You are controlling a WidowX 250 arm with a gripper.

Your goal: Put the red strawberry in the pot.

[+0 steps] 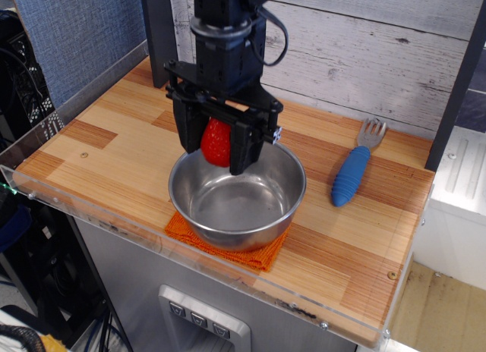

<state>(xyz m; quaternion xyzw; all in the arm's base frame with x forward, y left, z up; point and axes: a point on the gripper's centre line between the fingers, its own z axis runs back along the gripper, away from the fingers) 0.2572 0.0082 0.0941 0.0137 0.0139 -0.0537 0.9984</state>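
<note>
The pot [262,219] is a shiny steel bowl standing on an orange cloth near the counter's front edge. My black gripper [218,147] hangs over the pot's back left rim, shut on the red strawberry [216,142], which shows between the two fingers. The strawberry is held just above the bowl's inside, tip pointing down. The inside of the pot looks bare.
An orange cloth [243,253] lies under the pot. A fork with a blue handle [351,174] lies to the right of the pot. A dark post [158,33] stands at the back left, and a grey plank wall [364,41] runs behind the counter.
</note>
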